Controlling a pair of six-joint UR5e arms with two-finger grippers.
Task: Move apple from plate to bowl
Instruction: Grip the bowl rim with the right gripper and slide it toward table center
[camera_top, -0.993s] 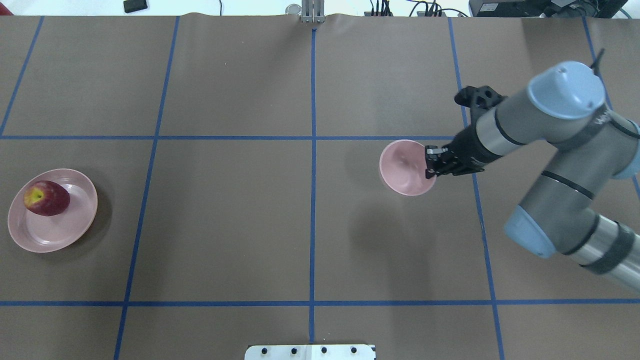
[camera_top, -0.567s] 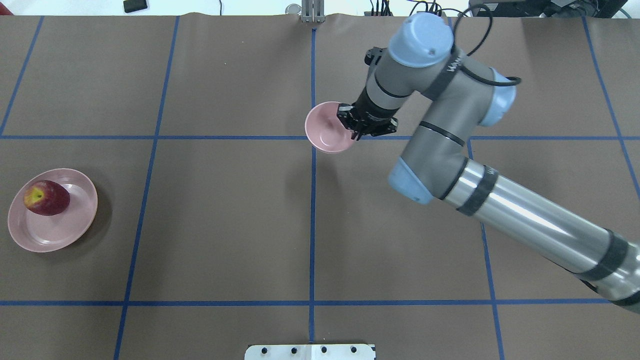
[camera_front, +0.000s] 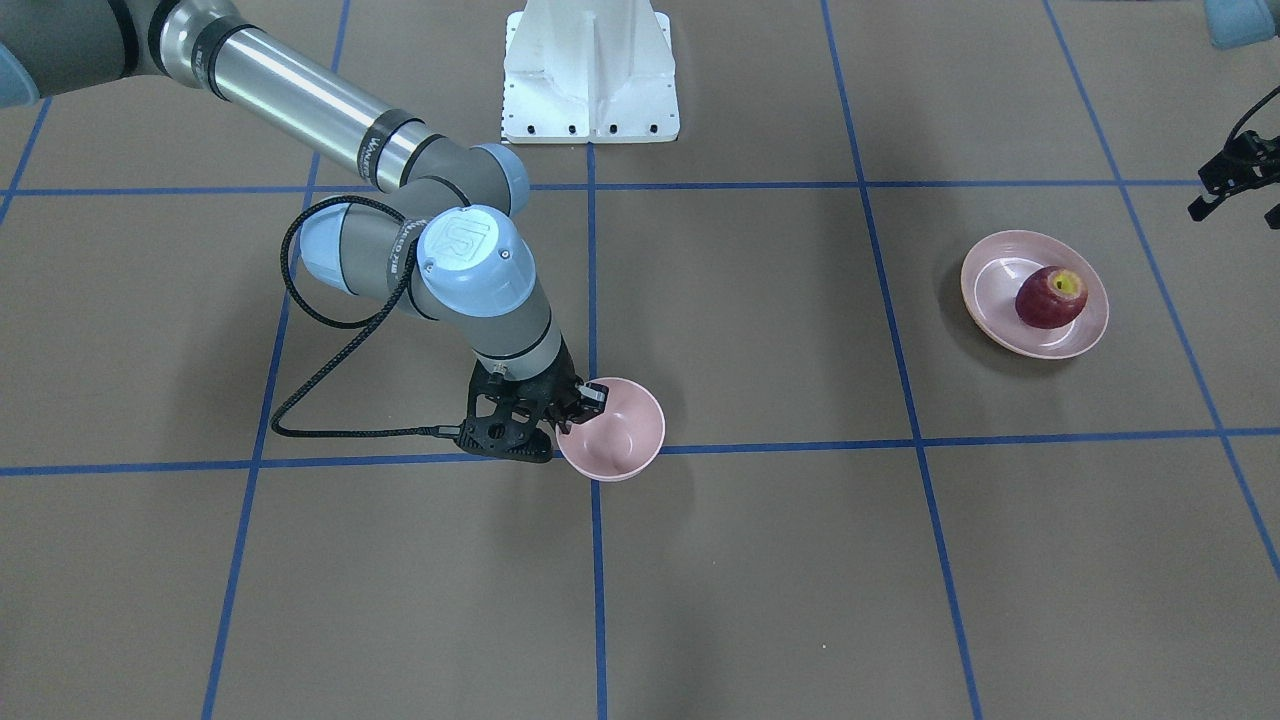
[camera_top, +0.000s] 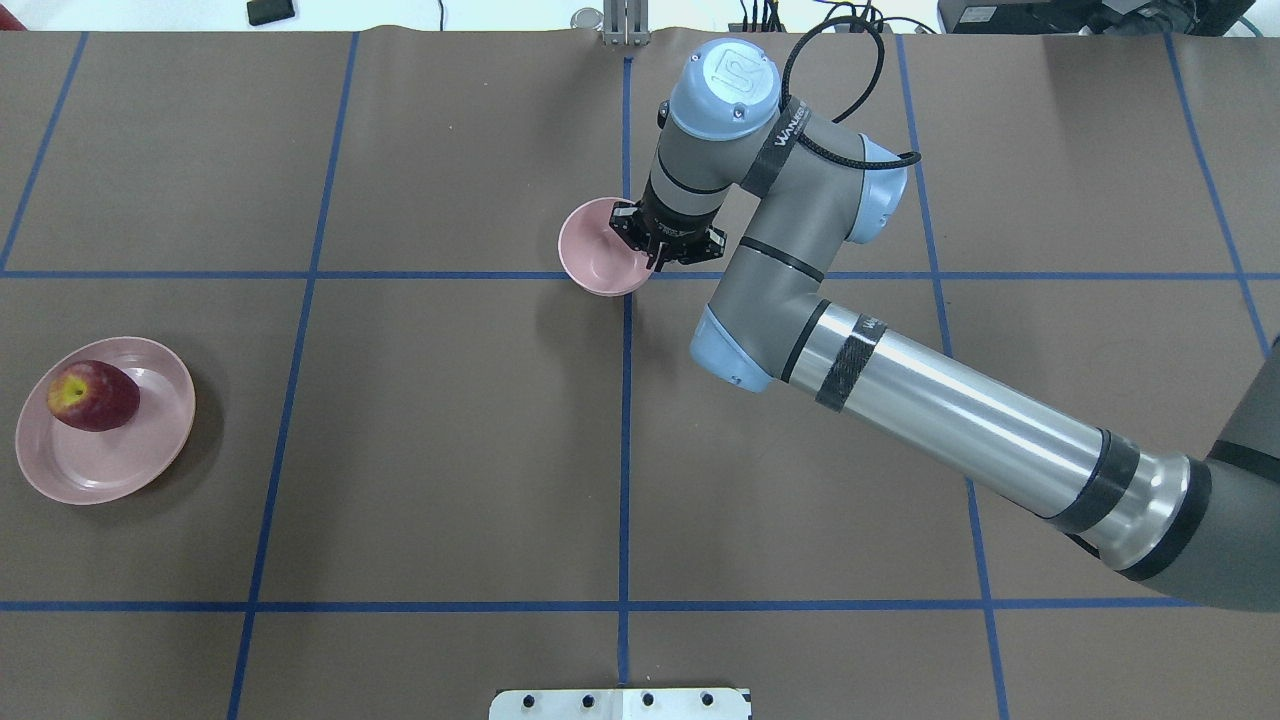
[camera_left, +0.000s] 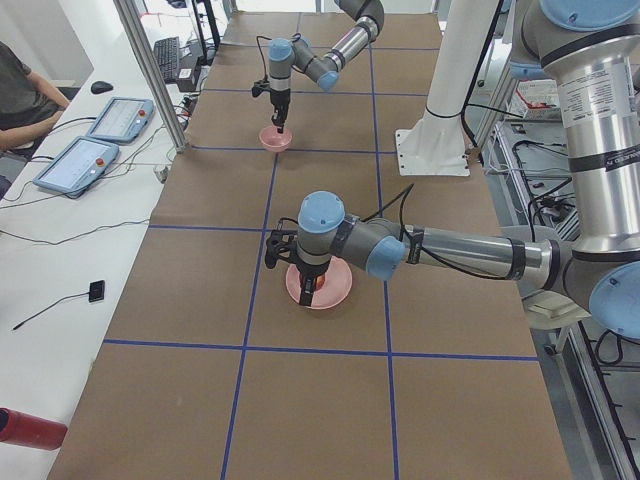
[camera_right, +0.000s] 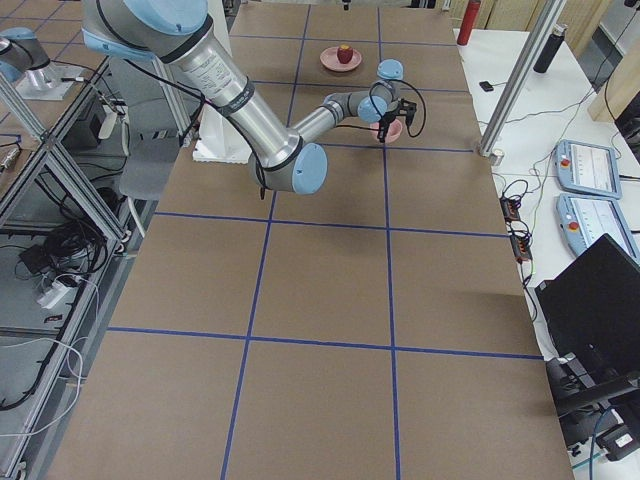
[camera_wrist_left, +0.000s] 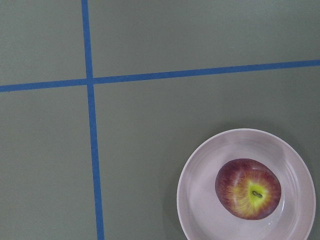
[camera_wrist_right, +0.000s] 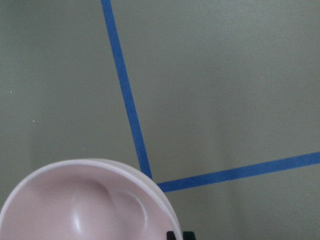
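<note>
The right claw (camera_top: 650, 250) is clamped on the rim of the bowl (camera_top: 595, 262), pinching it at about 2 o'clock as seen from overhead. Over the last second it has swept the bowl from the table's right half toward 10 o'clock, and the bowl now sits on the centre tape line (camera_top: 625, 450). Whether it rests on the table (camera_top: 450, 450) or hangs just above it, I cannot tell.

The apple (camera_top: 93, 397) has not moved. It lies on the plate (camera_top: 130, 465), toward the plate's 11 o'clock side, well away at 8 o'clock from the bowl. So the work so far looks like preparation, bringing the bowl closer to the fruit, and the transfer itself is not yet begun.

The left claw (camera_front: 1232, 182) hangs near the plate without touching it. Its jaws are wide open.

Between bowl and plate only bare table and tape show, so that path looks open. The right arm's bulk fills the space from 1 to 4 o'clock of the bowl, and the table's far edge lies near at 12 o'clock.
</note>
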